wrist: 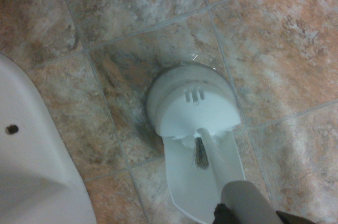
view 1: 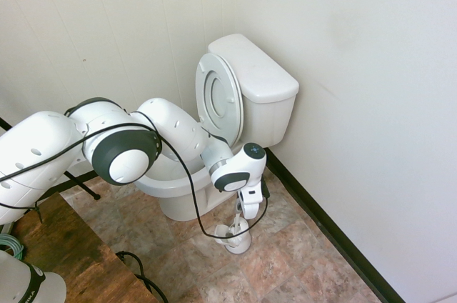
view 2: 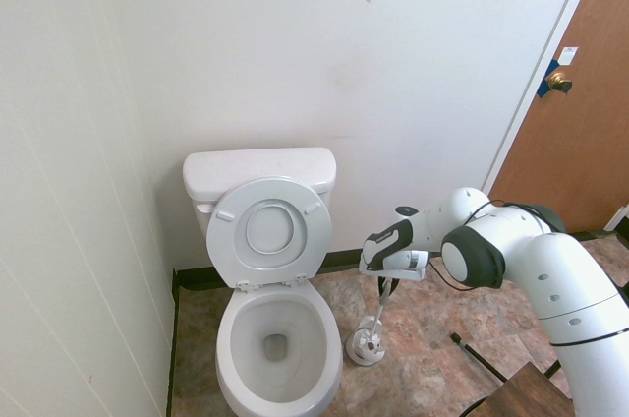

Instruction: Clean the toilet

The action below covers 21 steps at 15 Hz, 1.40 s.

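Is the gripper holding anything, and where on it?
Yes, the gripper appears to hold the toilet brush by the upper end of its handle, above the holder.

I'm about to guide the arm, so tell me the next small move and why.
Probably lift the brush straight up until it clears its holder: the gripper is shut on the handle, the head is still at the holder, and the toilet bowl stands open with its lid raised.
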{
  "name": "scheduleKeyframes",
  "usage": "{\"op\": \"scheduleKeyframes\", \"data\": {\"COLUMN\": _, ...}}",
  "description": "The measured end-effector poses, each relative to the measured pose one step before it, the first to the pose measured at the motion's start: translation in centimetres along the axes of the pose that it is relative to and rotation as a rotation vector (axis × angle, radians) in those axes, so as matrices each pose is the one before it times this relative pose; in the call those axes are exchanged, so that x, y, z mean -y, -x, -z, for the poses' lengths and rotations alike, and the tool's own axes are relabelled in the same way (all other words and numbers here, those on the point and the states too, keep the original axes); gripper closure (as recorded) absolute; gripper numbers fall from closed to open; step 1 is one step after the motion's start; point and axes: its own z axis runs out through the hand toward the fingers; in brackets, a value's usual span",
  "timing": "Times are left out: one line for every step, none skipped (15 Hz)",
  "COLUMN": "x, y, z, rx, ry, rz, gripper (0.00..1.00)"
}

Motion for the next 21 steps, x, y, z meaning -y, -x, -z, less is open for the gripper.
{"op": "scheduleKeyframes", "data": {"x": -0.655, "y": 0.409, "z": 0.488, "rx": -0.00428, "ry": -0.00601, "rz": 0.01024, "gripper": 1.00}}
{"op": "scheduleKeyframes", "data": {"x": -0.633, "y": 0.267, "z": 0.811, "rx": -0.00232, "ry": -0.00756, "rz": 0.00745, "gripper": 1.00}}
{"op": "scheduleKeyframes", "data": {"x": -0.692, "y": 0.215, "z": 0.965, "rx": 0.00176, "ry": -0.00244, "rz": 0.00771, "gripper": 1.00}}
{"op": "scheduleKeyframes", "data": {"x": -0.710, "y": 0.225, "z": 1.236, "rx": 0.00412, "ry": 0.00084, "rz": 0.01132, "gripper": 1.00}}
{"op": "scheduleKeyframes", "data": {"x": -0.720, "y": 0.207, "z": 1.352, "rx": 0.00286, "ry": -0.00039, "rz": 0.01027, "gripper": 1.00}}
{"op": "scheduleKeyframes", "data": {"x": -0.725, "y": 0.193, "z": 1.491, "rx": 0.00169, "ry": -0.00299, "rz": 0.01092, "gripper": 1.00}}
{"op": "scheduleKeyframes", "data": {"x": -0.743, "y": 0.182, "z": 1.663, "rx": 0.00030, "ry": -0.00578, "rz": 0.00844, "gripper": 1.00}}
{"op": "scheduleKeyframes", "data": {"x": -0.832, "y": 0.175, "z": 1.801, "rx": -0.00084, "ry": -0.00754, "rz": 0.00517, "gripper": 1.00}}
{"op": "scheduleKeyframes", "data": {"x": -0.896, "y": 0.184, "z": 1.823, "rx": -0.00199, "ry": -0.00899, "rz": 0.00298, "gripper": 1.00}}
{"op": "scheduleKeyframes", "data": {"x": -0.873, "y": 0.234, "z": 1.885, "rx": -0.00405, "ry": -0.01278, "rz": 0.00005, "gripper": 1.00}}
{"op": "scheduleKeyframes", "data": {"x": -0.910, "y": 0.461, "z": 1.945, "rx": -0.00596, "ry": -0.01524, "rz": -0.00166, "gripper": 1.00}}
{"op": "scheduleKeyframes", "data": {"x": -0.755, "y": 0.714, "z": 1.741, "rx": -0.00593, "ry": -0.01658, "rz": 0.00145, "gripper": 1.00}}
{"op": "scheduleKeyframes", "data": {"x": -0.424, "y": 0.923, "z": 1.769, "rx": -0.00534, "ry": -0.01674, "rz": 0.01012, "gripper": 1.00}}
{"op": "scheduleKeyframes", "data": {"x": -0.037, "y": 0.973, "z": 1.994, "rx": -0.00801, "ry": -0.01968, "rz": 0.01530, "gripper": 1.00}}
{"op": "scheduleKeyframes", "data": {"x": 0.341, "y": 0.978, "z": 2.331, "rx": -0.00982, "ry": -0.01673, "rz": 0.01697, "gripper": 1.00}}
{"op": "scheduleKeyframes", "data": {"x": 0.466, "y": 0.901, "z": 2.398, "rx": -0.00480, "ry": -0.00698, "rz": 0.01552, "gripper": 1.00}}
{"op": "scheduleKeyframes", "data": {"x": 0.421, "y": 0.864, "z": 2.529, "rx": -0.00083, "ry": -0.00119, "rz": 0.01413, "gripper": 1.00}}
{"op": "scheduleKeyframes", "data": {"x": 0.374, "y": 0.871, "z": 2.752, "rx": -0.00421, "ry": -0.00167, "rz": 0.01320, "gripper": 1.00}}
{"op": "scheduleKeyframes", "data": {"x": 0.233, "y": 0.965, "z": 2.648, "rx": -0.00680, "ry": -0.00319, "rz": 0.01282, "gripper": 1.00}}
{"op": "scheduleKeyframes", "data": {"x": 0.078, "y": 1.283, "z": 2.456, "rx": -0.00362, "ry": -0.00070, "rz": 0.01482, "gripper": 1.00}}
{"op": "scheduleKeyframes", "data": {"x": -0.071, "y": 1.742, "z": 2.314, "rx": -0.00014, "ry": 0.00342, "rz": 0.01668, "gripper": 1.00}}
